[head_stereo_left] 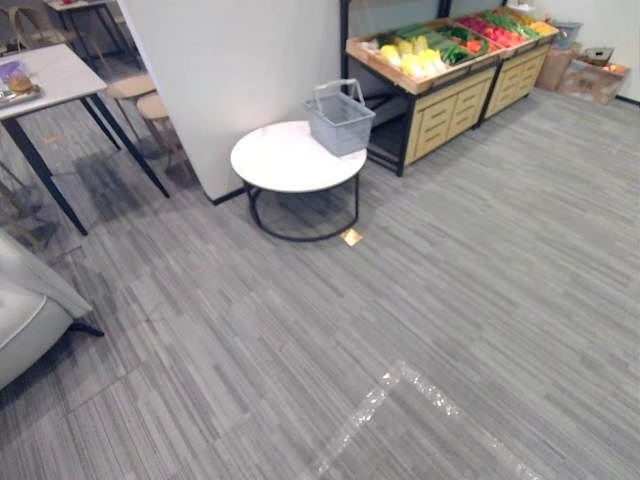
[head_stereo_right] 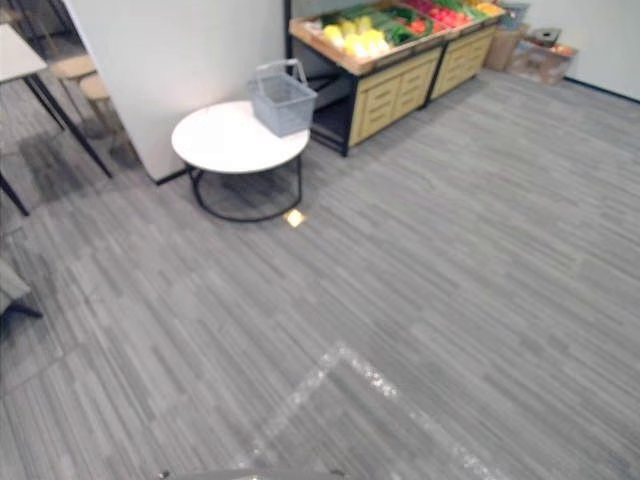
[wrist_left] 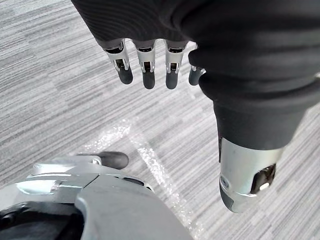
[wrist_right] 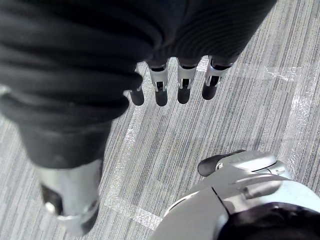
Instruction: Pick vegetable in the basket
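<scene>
Basket, left eye view: a grey basket [head_stereo_left: 340, 120] with its handle raised stands at the far right edge of the round white worktop [head_stereo_left: 280, 160]. I cannot tell whether anything lies in it.
Vegetables, left eye view: yellow, green and red vegetables [head_stereo_left: 432, 50] lie in the slanted wooden stand [head_stereo_left: 445, 110] just behind the basket, none of them touching it.
Floor, right eye view: the grey striped floor [head_stereo_right: 480, 250] carries a corner of shiny tape [head_stereo_right: 345, 355] near the camera. A small yellow mark [head_stereo_right: 293, 217] lies beside the worktop's black legs.
Left hand, left wrist view: the left hand [wrist_left: 148, 70] hangs above the floor, well away from the basket, with fingers straight, thumb apart and nothing held.
Right hand, right wrist view: the right hand [wrist_right: 183, 85] hangs above the floor near the tape, with fingers straight and relaxed and nothing held.
</scene>
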{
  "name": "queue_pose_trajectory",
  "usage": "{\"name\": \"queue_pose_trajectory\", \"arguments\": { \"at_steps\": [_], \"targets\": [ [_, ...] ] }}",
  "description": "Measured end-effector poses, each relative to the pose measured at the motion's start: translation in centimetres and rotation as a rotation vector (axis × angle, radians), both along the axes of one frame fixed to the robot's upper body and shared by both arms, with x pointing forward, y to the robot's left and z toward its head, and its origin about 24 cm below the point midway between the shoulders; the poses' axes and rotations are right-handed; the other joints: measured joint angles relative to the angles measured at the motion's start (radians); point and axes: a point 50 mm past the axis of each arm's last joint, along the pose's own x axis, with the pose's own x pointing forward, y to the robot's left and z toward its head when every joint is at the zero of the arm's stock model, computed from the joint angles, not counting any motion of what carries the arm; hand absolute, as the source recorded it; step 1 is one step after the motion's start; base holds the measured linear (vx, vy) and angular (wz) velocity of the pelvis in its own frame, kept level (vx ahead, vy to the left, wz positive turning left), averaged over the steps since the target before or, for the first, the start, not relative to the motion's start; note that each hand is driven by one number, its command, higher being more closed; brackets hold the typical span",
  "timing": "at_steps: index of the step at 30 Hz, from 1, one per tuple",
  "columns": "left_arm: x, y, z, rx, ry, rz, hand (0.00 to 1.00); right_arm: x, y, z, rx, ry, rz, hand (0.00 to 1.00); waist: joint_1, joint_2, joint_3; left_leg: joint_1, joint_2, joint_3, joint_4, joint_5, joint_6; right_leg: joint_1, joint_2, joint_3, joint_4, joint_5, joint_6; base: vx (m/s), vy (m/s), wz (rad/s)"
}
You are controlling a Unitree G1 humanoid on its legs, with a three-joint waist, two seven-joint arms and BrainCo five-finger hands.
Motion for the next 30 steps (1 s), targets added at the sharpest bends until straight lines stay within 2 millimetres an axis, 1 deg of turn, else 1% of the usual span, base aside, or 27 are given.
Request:
{"name": "queue_pose_trajectory", "arguments": {
  "at_steps": [3,12,17,20,24,30],
  "targets": [
    [0.0,-0.1,0.0,0.000,0.000,-0.006,0.00,0.4,0.0,0.0,-0.005,-0.004,0.026,0.00,-0.001,0.004,0.002,0.000,0.001,0.009,0.000,-0.001,-0.002,0.002,0.001,0.000,-0.006,0.000,0.000,0.02,-0.017,-0.04],
    [-0.1,-0.1,0.0,0.000,-0.002,0.015,0.00,0.5,-0.1,0.1,-0.020,0.003,0.060,0.00,-0.002,0.012,0.006,0.016,0.008,0.023,-0.006,-0.003,-0.004,0.013,0.006,0.003,-0.008,0.000,0.000,-0.05,-0.022,-0.03],
    [-0.1,-0.1,0.0,0.001,-0.003,0.013,0.00,0.6,-0.3,0.2,-0.040,-0.012,0.073,0.00,-0.006,0.010,0.007,0.014,0.008,0.030,-0.006,-0.007,-0.009,0.013,0.006,0.006,-0.022,0.002,0.004,-0.02,-0.008,-0.04],
    [-0.1,-0.1,0.0,0.001,-0.003,0.010,0.00,0.9,-0.3,0.2,-0.046,-0.024,0.103,0.00,-0.012,0.009,0.006,0.013,0.008,0.032,-0.006,-0.011,-0.011,0.013,0.006,0.006,-0.024,0.002,0.004,0.01,-0.007,-0.01],
    [0.1,-0.1,0.0,0.046,0.007,-0.064,0.00,1.0,-0.3,0.2,-0.047,-0.034,0.105,0.00,-0.021,0.009,0.005,0.012,0.008,0.032,-0.006,-0.012,-0.012,0.014,0.007,0.006,-0.026,0.002,0.003,0.05,-0.020,0.00],
    [0.9,-0.1,0.2,0.069,-0.041,-0.080,0.00,1.1,-0.4,0.3,-0.052,-0.042,0.093,0.00,-0.022,0.009,0.006,0.012,0.008,0.035,-0.005,-0.014,-0.015,0.018,0.007,0.003,-0.031,0.002,0.003,0.04,-0.021,0.00]
  ]
}}
